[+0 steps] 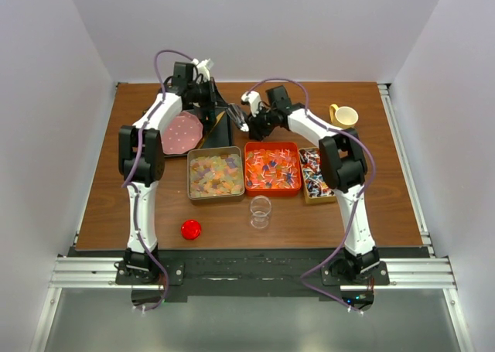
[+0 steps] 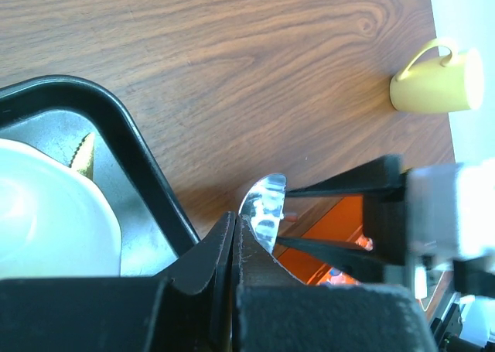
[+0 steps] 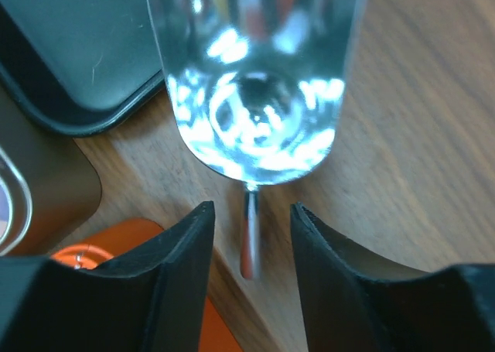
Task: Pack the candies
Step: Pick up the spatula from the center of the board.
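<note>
Behind the trays [image 1: 190,174] where the candies [image 1: 272,169] sit, the right gripper [image 3: 251,213] straddles the scoop [image 3: 255,97] handle, jaws apart; the left gripper [image 2: 234,224] is pinched shut, possibly on its rim. An off-centre squeeze could twist it loose.

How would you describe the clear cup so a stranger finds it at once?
Three candy trays stand in a row on the wooden table. The clear cup stands on the robot's side of the orange middle tray. It alone is transparent; the nearby red disc is opaque.
</note>
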`<state>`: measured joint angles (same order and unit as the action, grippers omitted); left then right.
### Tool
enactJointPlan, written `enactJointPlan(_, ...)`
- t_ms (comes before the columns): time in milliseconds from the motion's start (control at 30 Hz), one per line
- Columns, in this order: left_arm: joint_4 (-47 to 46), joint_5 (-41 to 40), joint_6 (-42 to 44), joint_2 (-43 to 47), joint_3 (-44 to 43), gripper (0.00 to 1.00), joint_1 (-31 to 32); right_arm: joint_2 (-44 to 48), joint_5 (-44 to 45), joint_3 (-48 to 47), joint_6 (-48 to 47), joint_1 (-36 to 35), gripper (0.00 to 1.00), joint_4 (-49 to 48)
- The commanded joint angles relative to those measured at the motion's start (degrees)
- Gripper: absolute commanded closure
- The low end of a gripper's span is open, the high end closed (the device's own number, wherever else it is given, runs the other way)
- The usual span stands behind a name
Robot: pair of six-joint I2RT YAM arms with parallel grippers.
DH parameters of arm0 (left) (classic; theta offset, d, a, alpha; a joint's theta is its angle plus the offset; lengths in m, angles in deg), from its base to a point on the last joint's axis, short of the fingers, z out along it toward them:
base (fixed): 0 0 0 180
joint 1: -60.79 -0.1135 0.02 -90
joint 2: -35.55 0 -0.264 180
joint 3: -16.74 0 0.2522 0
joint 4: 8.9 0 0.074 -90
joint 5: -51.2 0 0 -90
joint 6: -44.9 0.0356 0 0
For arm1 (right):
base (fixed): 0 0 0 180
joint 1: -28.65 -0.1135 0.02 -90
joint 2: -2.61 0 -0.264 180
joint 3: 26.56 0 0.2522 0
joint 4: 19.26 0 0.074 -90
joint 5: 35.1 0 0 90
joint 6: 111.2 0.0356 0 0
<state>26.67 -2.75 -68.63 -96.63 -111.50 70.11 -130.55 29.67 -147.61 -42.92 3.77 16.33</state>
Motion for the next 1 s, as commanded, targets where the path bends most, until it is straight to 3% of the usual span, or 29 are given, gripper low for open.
enactJointPlan(0,-2.4,2.3,-0.8,3.4,0.6,1.0,-1.1,-1.3,2.6,-1.7,-1.0,-1.8,0.57,-0.8)
enactJointPlan(67,-2.5,2.3,-0.8,3.4,0.7,1.0,-1.2,-1.4,3.0,-1.4,-1.1,-1.7,0.62,-0.8)
enactJointPlan(200,-2.8,2.1,-0.7,3.4,0.3,1.0,-1.2,0.2,4.8,0.5,-1.3,-1.8,0.86,-3.1)
enactJointPlan(233,-2.9,2.0,-0.6,3.4,0.0,0.95,-1.2,2.1,5.3,1.6,-1.5,-1.8,0.89,-3.9)
enactJointPlan(333,-3.3,2.0,-0.1,4.3,-1.6,0.62,-1.6,6.1,6.4,1.8,-4.3,-1.7,0.95,-4.7)
enactJointPlan(533,-4.0,6.2,1.6,6.5,-4.1,0.28,-2.9,12.5,5.1,1.8,-13.6,-0.5,1.0,2.0)
enactJointPlan(633,-4.3,13.5,3.0,8.5,-1.8,0.27,-3.9,16.8,4.3,3.3,-18.3,-0.3,1.0,7.5)
enactJointPlan(767,-7.0,26.0,4.3,12.1,3.3,0.35,-4.2,20.9,4.8,4.5,-21.0,-0.3,1.0,14.9)
enactJointPlan(967,-12.1,30.7,0.9,16.0,12.2,0.45,-3.5,25.8,6.0,7.9,-20.1,-0.3,1.0,20.0)
